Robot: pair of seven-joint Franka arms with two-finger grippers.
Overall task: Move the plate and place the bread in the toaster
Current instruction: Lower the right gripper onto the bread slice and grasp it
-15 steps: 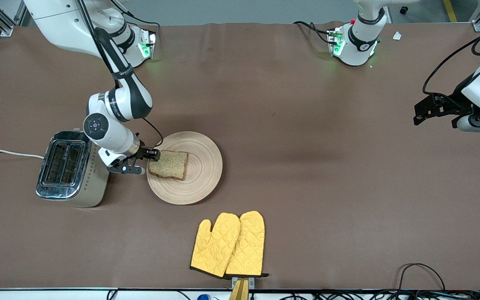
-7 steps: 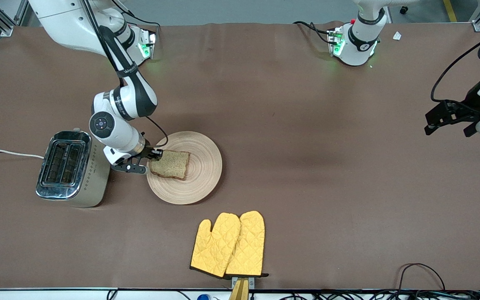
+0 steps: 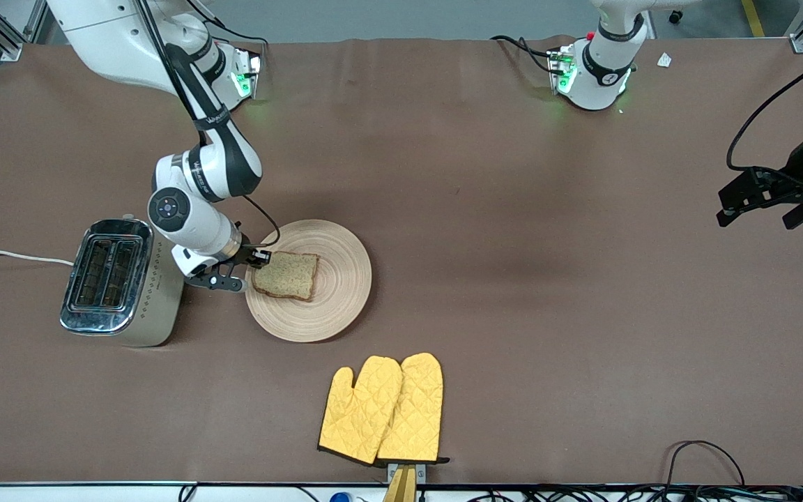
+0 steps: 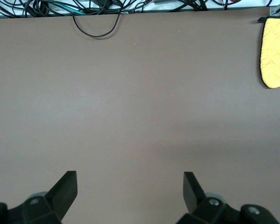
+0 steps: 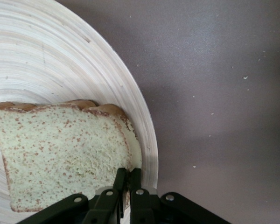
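the wooden plate (image 3: pixel 309 281) lies flat on the brown tabletop (image 3: pixel 513 244), between the toaster (image 3: pixel 119 282) and a pair of yellow oven mitts (image 3: pixel 382 409). the mitts lie nearer to the front camera than the plate, close to the tabletop's edge. the slice of wholegrain bread (image 3: pixel 286 275) is over the part of the plate toward the right arm's end of the tabletop, with its darker crust showing along the edges. whether the slice lies flat on the plate or is raised off it cannot be told.

the right claw (image 3: pixel 256 263) is at the plate's rim on the toaster side. in the right wrist view the right claw (image 5: pixel 126 179) has its two fingers (image 5: pixel 136 179) pinched nearly together on the edge of the bread (image 5: pixel 60 154), above the grooved surface of the plate (image 5: pixel 60 56).

the toaster stands upright just beside the plate, toward the right arm's end of the tabletop, its chrome top and two slots facing up. its white cord (image 3: pixel 11 256) runs off toward the edge of the view.

the left claw (image 3: pixel 760 202) hangs in the air over bare tabletop at the left arm's end, well apart from the plate and the toaster, and that arm waits. in the left wrist view the left claw (image 4: pixel 129 186) has its fingers (image 4: pixel 65 185) spread wide with nothing between them, and one oven mitt (image 4: pixel 275 51) shows at the edge. a tangle of dark cables (image 4: pixel 98 14) lies along the tabletop's edge.
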